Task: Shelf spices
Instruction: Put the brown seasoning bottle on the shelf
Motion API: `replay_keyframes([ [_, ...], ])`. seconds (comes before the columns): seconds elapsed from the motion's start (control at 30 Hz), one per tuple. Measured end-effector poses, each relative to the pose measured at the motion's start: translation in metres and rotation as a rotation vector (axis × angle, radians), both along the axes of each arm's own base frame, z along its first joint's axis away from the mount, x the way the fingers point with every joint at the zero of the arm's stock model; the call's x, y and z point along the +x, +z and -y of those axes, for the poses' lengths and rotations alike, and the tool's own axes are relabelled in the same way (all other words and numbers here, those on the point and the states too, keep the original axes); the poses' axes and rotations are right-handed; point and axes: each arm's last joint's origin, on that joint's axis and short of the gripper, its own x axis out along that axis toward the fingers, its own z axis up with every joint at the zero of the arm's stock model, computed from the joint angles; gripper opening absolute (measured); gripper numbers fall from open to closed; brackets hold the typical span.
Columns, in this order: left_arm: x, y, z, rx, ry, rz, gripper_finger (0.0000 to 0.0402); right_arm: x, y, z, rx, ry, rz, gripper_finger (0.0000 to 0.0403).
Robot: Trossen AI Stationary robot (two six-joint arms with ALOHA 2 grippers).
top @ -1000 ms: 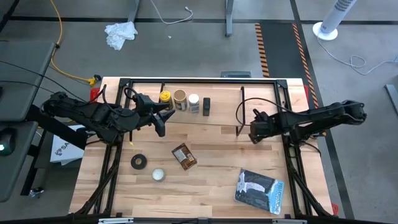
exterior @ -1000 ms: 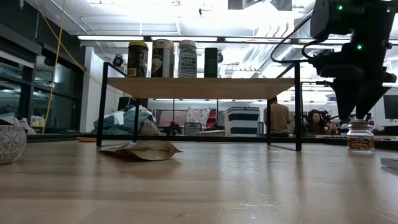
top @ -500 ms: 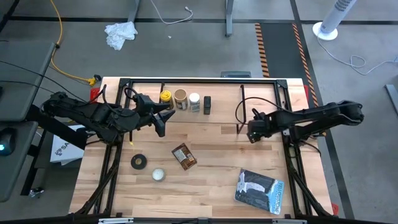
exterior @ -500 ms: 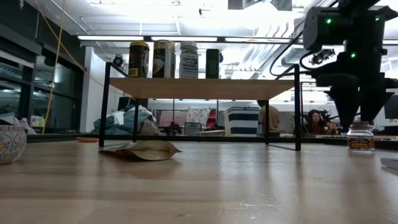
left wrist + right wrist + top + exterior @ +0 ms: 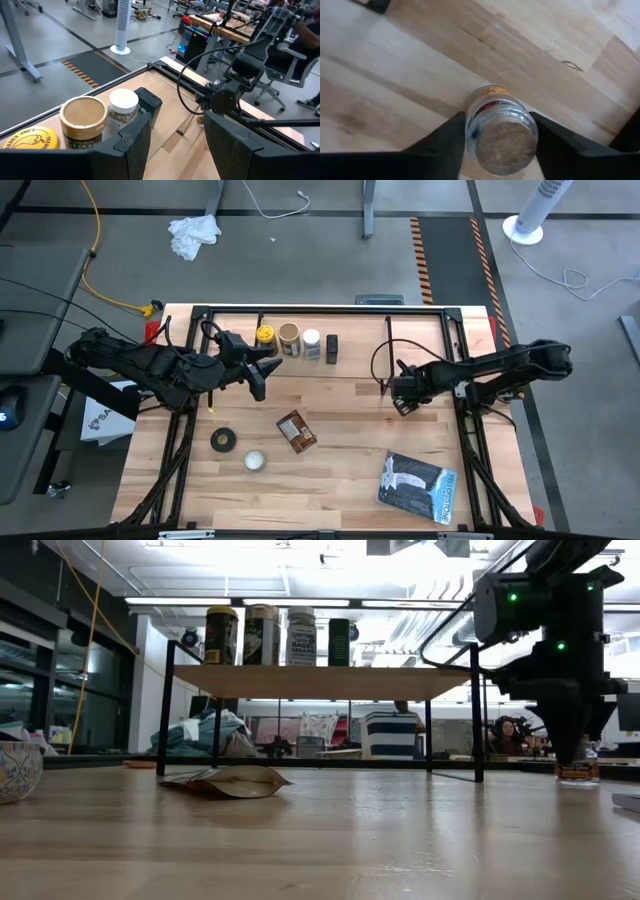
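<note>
The shelf [image 5: 370, 358] stands at the table's far side on thin black legs. On its plank [image 5: 320, 682] stand the yellow-lidded jar [image 5: 266, 337], the tan-lidded jar [image 5: 289, 335], the white-capped bottle [image 5: 311, 343] and the dark bottle [image 5: 331, 348]. The flat brown packet [image 5: 296, 431] lies on the table in front of the shelf. My right gripper [image 5: 398, 398] is down around the tiny brown-topped jar [image 5: 502, 135] by the shelf's right legs, closing on it. My left gripper [image 5: 255, 375] waits open beside the yellow-lidded jar. My right gripper has the tiny jar's glass body [image 5: 470, 125] between its two fingers, one on each side. The fingers [image 5: 565, 745] come from above, pointing down, and hide the top of the jar in the low view. The jar stands upright with its base [image 5: 590, 778] on the table.
A black tape roll [image 5: 223, 440] and a small patterned bowl [image 5: 256, 461] lie near the table's left front. A dark printed bag [image 5: 417, 485] lies at the right front. The patterned bowl [image 5: 15, 770] shows at the low view's left edge. People sit in the room behind.
My right gripper has moved a little toward the table's left and come down, from just above the tiny jar until its fingers are round it. The jar has stayed where it stood on the table.
</note>
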Motion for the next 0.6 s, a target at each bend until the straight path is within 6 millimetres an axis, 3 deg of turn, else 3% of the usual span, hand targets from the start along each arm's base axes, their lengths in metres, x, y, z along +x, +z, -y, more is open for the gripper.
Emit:
replay_keyframes([
  [0.07,0.000,0.000,0.000,-0.005,-0.012,-0.002,0.0179,0.000,0.002,-0.001,0.014,0.022,0.004,0.0165],
  [0.17,0.000,0.000,0.000,-0.005,-0.014,-0.002,0.0179,-0.004,0.010,-0.004,0.042,0.057,-0.010,0.0159],
  [0.27,0.000,0.000,0.000,0.000,-0.005,-0.003,0.0179,-0.007,0.032,-0.008,0.048,0.093,0.005,0.0159],
  [0.4,0.000,-0.001,0.000,0.028,-0.012,-0.026,0.0179,-0.016,0.072,-0.013,0.022,0.143,0.010,0.0159],
  [0.6,-0.003,-0.007,-0.001,0.068,-0.009,-0.105,0.0179,-0.009,0.148,-0.014,-0.140,0.088,0.217,0.0159],
])
